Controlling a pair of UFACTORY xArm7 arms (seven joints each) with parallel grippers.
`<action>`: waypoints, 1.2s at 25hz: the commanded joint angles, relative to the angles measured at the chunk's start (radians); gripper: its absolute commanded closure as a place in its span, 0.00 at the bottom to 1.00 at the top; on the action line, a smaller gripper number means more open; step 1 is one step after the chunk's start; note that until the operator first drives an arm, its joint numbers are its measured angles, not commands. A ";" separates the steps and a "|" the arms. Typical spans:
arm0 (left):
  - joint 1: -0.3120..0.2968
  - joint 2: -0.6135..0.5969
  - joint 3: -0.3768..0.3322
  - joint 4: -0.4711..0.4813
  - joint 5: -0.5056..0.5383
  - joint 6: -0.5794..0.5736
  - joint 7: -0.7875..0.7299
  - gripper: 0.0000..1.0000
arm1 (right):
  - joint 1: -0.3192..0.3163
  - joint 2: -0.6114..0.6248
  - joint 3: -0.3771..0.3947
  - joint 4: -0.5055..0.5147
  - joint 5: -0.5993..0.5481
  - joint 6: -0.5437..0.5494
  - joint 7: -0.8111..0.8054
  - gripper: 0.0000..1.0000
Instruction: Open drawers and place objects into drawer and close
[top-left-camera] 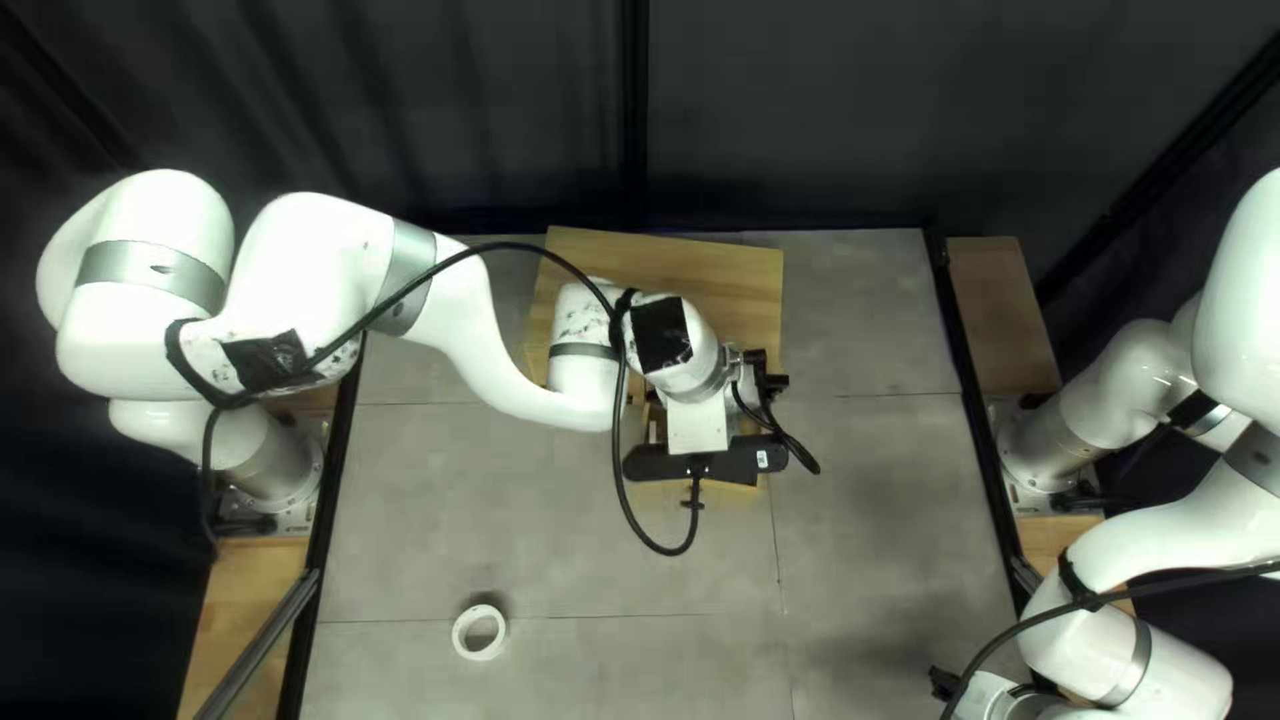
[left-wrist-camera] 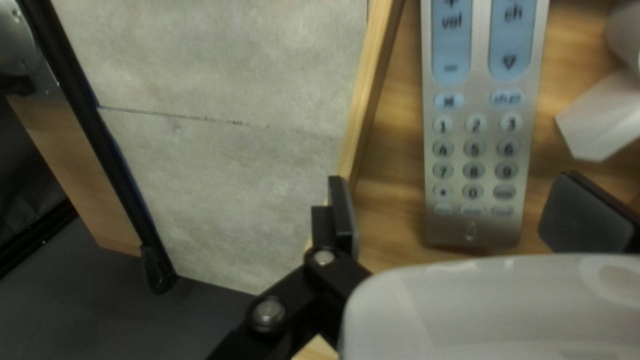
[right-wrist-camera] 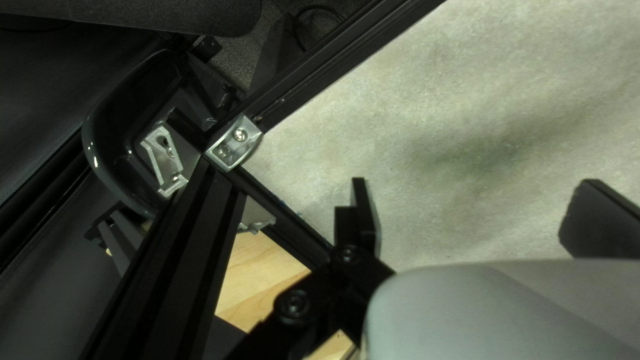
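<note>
Nearest the camera, the white left arm (top-left-camera: 320, 260) crosses from the desk's left edge, bridging over the grey surface. Behind it, a dark curtain (top-left-camera: 800, 107) spans the far edge. The grey desk (top-left-camera: 534, 534) stretches toward the near edge, with black rails along both sides. At its right edge the right arm (top-left-camera: 1134, 540) bends toward the near right corner. The wooden cabinet (top-left-camera: 747, 274) stands by the far edge, partly hidden under the left arm, with grey desk between it and each side rail. In the left wrist view, a thin wooden wall bounds the drawer (left-wrist-camera: 363, 120) on one side, with desk just outside it. The left hand (top-left-camera: 764, 380) is spread wide: one finger near that wall, the other across the remote, gripping nothing. The right hand (top-left-camera: 942, 683) is also released, its fingers apart over the desk, near a corner where rails meet at a silver bracket (right-wrist-camera: 235, 141). The remote (left-wrist-camera: 477, 160) lies buttons up on the drawer's wood floor, between and ahead of the left hand's fingers, a strip of wood between it and the wall. Across the remote from that wall sits a pale object (left-wrist-camera: 600, 117), kind unclear. A white ring (top-left-camera: 458, 636) rests near the desk's near edge, left of centre in the top left view.
</note>
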 commanded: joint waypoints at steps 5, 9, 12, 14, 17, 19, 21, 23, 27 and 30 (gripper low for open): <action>0.008 -0.014 0.005 0.007 -0.001 0.021 0.011 0.00 | 0.000 0.000 0.000 0.000 0.000 0.000 0.000 0.00; 0.005 -0.007 -0.004 0.023 -0.012 0.038 0.012 0.00 | 0.000 0.000 0.000 0.000 0.000 0.000 0.000 0.00; -0.003 -0.013 -0.010 0.039 -0.022 0.078 0.006 0.00 | 0.000 0.000 0.000 0.000 0.000 0.000 0.000 0.00; -0.012 -0.031 -0.015 0.048 -0.025 0.120 -0.004 0.00 | 0.000 0.000 0.000 0.000 0.000 0.000 0.000 0.00; -0.028 -0.062 -0.024 0.062 -0.029 0.197 -0.022 0.00 | 0.000 0.000 0.000 0.000 0.000 0.000 0.000 0.00; -0.039 -0.084 -0.029 0.062 -0.032 0.240 -0.038 0.00 | 0.000 0.000 0.000 0.000 0.000 0.000 0.000 0.00; -0.053 -0.103 -0.036 0.060 -0.033 0.283 -0.066 0.00 | 0.000 0.000 0.000 0.000 0.000 0.000 0.000 0.00; -0.065 -0.112 -0.043 0.063 -0.037 0.319 -0.090 0.00 | 0.000 0.000 0.000 0.000 0.000 0.000 0.000 0.00; -0.106 -0.142 -0.068 0.067 -0.041 0.416 -0.166 0.00 | 0.000 0.000 0.000 0.000 0.000 0.000 0.000 0.00; -0.138 -0.185 -0.091 0.043 -0.037 0.475 -0.218 0.00 | 0.000 0.000 0.000 0.000 0.000 0.000 0.000 0.00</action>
